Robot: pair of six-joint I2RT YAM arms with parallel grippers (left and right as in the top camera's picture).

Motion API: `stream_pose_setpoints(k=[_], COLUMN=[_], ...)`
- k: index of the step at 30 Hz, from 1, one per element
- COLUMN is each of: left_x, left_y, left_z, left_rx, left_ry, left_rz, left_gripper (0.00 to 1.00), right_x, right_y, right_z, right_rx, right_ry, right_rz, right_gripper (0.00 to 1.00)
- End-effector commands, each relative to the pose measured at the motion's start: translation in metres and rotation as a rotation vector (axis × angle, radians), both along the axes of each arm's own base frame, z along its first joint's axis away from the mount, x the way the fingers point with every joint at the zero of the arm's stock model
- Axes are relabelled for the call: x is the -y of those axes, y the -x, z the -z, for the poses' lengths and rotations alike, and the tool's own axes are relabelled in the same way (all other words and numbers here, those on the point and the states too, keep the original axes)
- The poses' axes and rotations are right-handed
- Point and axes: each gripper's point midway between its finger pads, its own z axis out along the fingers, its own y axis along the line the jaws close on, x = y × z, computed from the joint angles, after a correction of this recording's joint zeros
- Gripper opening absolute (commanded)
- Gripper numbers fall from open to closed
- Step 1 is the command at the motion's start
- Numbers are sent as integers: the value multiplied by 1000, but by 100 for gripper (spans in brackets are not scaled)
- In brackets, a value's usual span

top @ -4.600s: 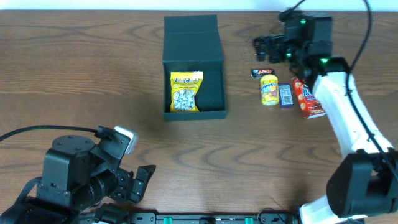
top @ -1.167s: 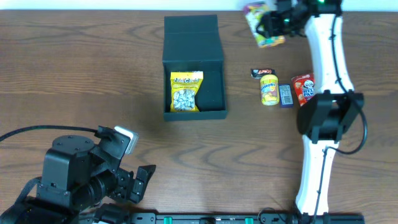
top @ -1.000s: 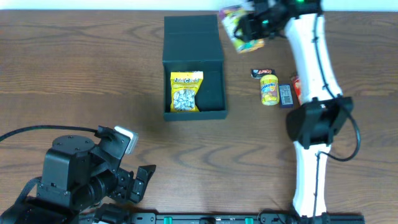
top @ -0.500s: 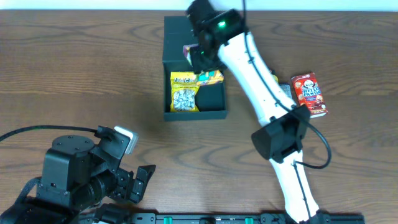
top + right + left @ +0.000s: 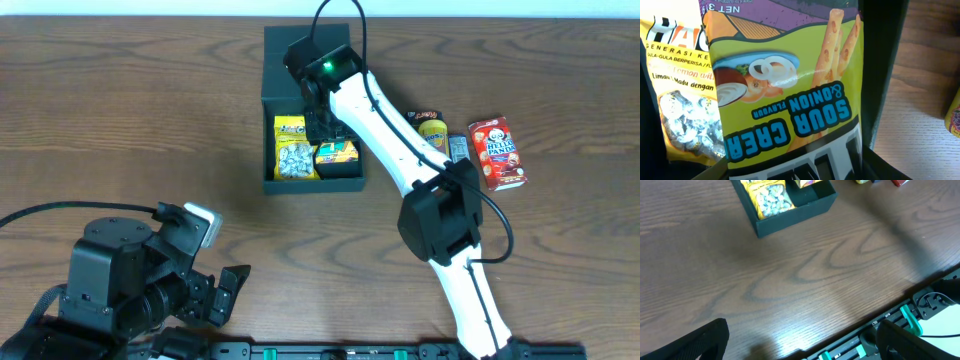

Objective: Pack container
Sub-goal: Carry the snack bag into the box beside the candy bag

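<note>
One sour-cream pack [image 5: 790, 100] (label wrist-only), in container [image 5: 285, 65]

A candy bag [image 5: 296, 150] is resting in the container [image 5: 315, 184]. A snack pack [image 5: 337, 155] is being held just right of it.

Matt dark cardboard container [image 5: 310, 184], glossy printed snack bag [image 5: 790, 100], wood-grain table [image 5: 815, 280] with soft sheen

Dark teal container [image 5: 312, 184], yellow candy bag [image 5: 293, 148], lime snack pack [image 5: 790, 100] (purple top)
</note>
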Motion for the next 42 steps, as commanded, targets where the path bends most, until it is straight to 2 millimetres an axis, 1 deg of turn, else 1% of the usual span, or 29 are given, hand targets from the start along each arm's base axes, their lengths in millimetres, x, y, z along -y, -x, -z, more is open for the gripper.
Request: stream_pose_setpoints(k=[1, 5, 6, 15, 17, 18, 19, 20, 21, 22, 25, 26, 27, 28, 29, 31, 33, 34, 36, 39, 42], left_x=[0, 0, 0, 0, 0, 0, 0, 0, 0, 0, 0, 0, 0, 0, 0, 0, 0, 0, 0, 0, 0], left_y=[1, 1, 1, 1, 1, 1, 1, 1, 1, 1, 1, 1, 1, 1, 1, 1, 1, 1, 1, 1, 1], left_z=[-1, -1, -1, -1, -1, -1, -1, -1, -1, -1, -1, -1, -1, -1, -1, -1, -1, -1, -1, -1, -1], left_rx=[10, 10, 10, 10, 10, 10, 10, 10, 10, 10, 10, 10, 10, 10, 10, 10, 10, 10, 10, 10, 10], left_ry=[-6, -6, -6, -6, -6, -6, -6, -6, -6, -6, -6, -6, -6, -6, -6, -6, -6, -6, -6, -6, -6], left_rz=[15, 15, 15, 15, 15, 15, 15, 15, 15, 15, 15, 15, 15, 15, 15, 15, 15, 15, 15, 15, 15], left_gripper=[95, 95, 95, 95, 95, 95, 95, 95, 95, 95, 95, 95, 95, 95, 95, 95, 95, 95, 95, 95, 95], right_x=[7, 13, 14, 15, 15, 15, 15, 15, 16, 16, 17, 18, 18, 18, 18, 17, 16, 15, 13, 8, 7], right_y=[-4, -3, -3, -1, -1, -1, -1, -1, 0, 0, 3, 5, 7, 8, 8, 9, 8, 7, 4, -4, -6], right_z=[-1, -1, -1, -1, -1, -1, -1, -1, -1, -1, -1, -1, -2, -2, -3, -2, -2, -2, -2, 0, 7], right_rx=[19, 26, 25, 19, 18, 18, 18, 18, 16, 15, 0, -8, -14, -17, -19, -23, -22, -19, -5, 19, 17], right_ry=[25, 47, 48, 50, 51, 51, 51, 51, 52, 53, 58, 60, 61, 60, 59, 52, 49, 47, 37, 22, 23], right_rz=[30, 74, 85, 111, 110, 110, 109, 109, 109, 107, 97, 97, 96, 96, 91, 88, 88, 88, 75, 50, 48], right_gripper=[51, 51, 53, 52, 57, 63, 73, 79, 87, 92, 92, 90, 86, 78, 68, 38, 19, 12, 2, 1, 1])
